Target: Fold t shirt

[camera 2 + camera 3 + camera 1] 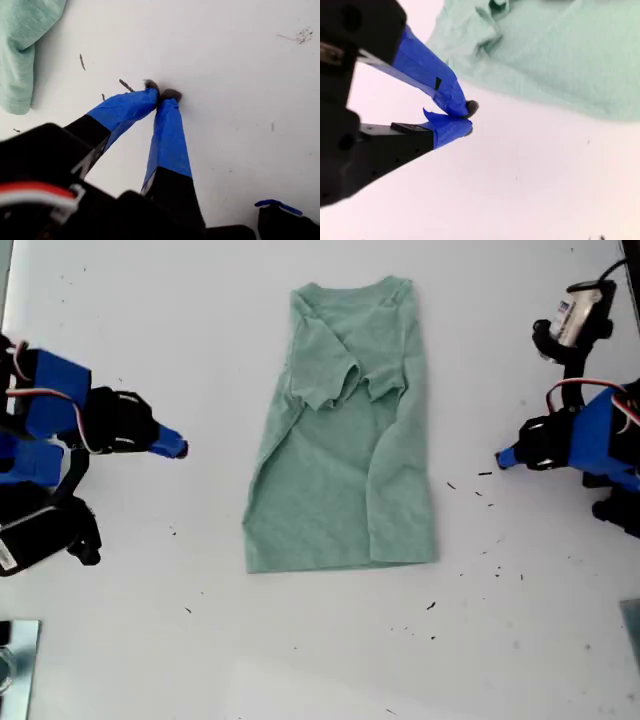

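Centre of the white worktop (120, 640): t shirt (345, 450), sides and sleeves already folded inward into a long strip. First claw (162, 93) and second claw (469, 119) closed, empty, well apart from it. Next: likely gripping one end and folding lengthwise.

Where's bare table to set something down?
Widest free patch: the table below the shirt hem in the exterior view. Narrower strips run between the shirt and each tool. That view's left and right edges are crowded with arms.
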Available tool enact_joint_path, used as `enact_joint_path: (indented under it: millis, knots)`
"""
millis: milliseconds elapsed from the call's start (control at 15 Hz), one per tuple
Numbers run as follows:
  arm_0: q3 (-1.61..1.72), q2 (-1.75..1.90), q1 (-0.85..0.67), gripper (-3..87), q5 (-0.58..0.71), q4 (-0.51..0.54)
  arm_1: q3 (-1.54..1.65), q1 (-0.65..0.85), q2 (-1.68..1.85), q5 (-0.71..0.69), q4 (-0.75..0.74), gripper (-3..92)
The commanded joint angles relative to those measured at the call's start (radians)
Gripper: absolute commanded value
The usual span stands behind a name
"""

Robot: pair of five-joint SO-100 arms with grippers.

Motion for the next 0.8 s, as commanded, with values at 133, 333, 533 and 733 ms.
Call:
enact_joint_path:
  millis: [133,333,533,733]
  knots:
    - [-0.913,-0.591,0.229,-0.3,0.020,0.311,-0.020,-0.006,0.034,0.008,0.021,2.3]
    - [-1.068,-0.752,0.296,1.4,-0.025,0.367,-0.008,-0.023,0.095,0.025,0.040,2.3]
    - [-0.980,-0.712,0.264,33.5,-0.034,0.396,-0.003,-0.038,0.140,0.029,0.054,2.3]
    - [-0.907,-0.761,0.202,31.9,-0.029,0.364,-0.002,-0.046,0.164,0.028,0.060,2.3]
